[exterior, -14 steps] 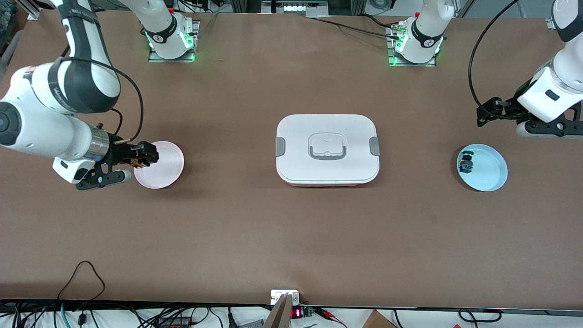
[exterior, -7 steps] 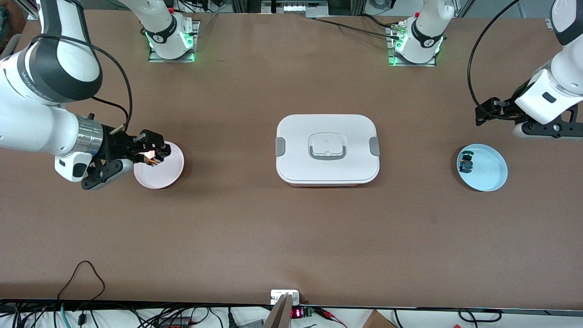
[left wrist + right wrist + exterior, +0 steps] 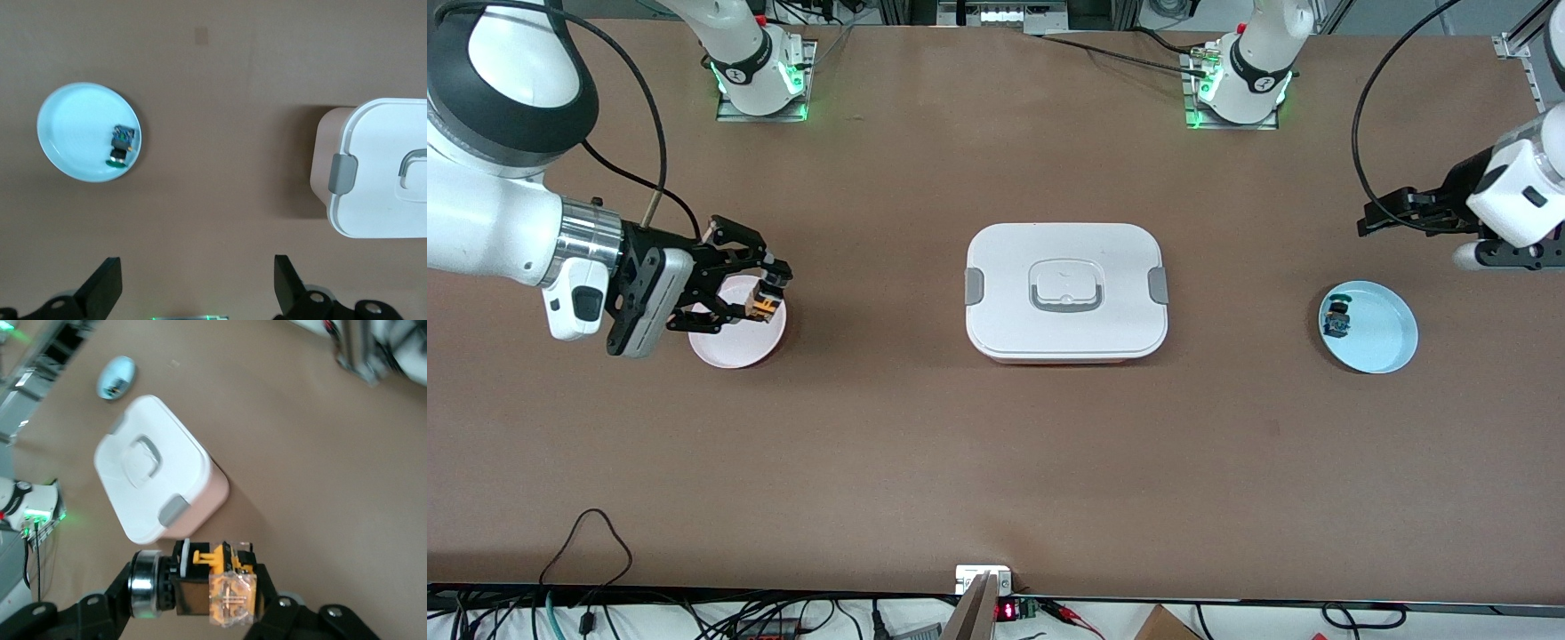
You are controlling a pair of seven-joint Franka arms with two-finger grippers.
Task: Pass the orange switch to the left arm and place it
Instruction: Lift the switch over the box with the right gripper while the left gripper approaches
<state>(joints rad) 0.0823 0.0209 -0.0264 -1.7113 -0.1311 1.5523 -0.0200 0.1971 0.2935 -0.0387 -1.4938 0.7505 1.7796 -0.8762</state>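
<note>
Orange-and-black, the tiny push-button orange switch (image 3: 763, 300) with its clear amber end block sits clamped between the jaws of the black two-finger right gripper (image 3: 769, 289), which holds it across a wide gap; in the right wrist view the same switch (image 3: 217, 590) lies crosswise between the two fingers, silver collar to one side. The right gripper hangs over the edge of a round pale pink plate (image 3: 729, 342) toward the right arm's end of the table, the plate directly under the jaws. Out past the jaw tips, mid-table, stands the large white rounded-rectangle lidded box (image 3: 1065, 289) with grey side clips and a grey-rimmed recessed handle, well apart from the held switch. Toward the left arm's end lies a round light blue plate (image 3: 1383, 333) carrying a small blue-and-green switch (image 3: 1336, 320) near its rim on the box side. The black two-finger left gripper (image 3: 1374, 220) hovers over bare brown table just beside that blue plate, on the side toward the robot bases; its jaws stand wide apart, nothing between them, and the left wrist view shows both fingers (image 3: 103, 287) spread with the blue plate (image 3: 70, 127) ahead of them.
</note>
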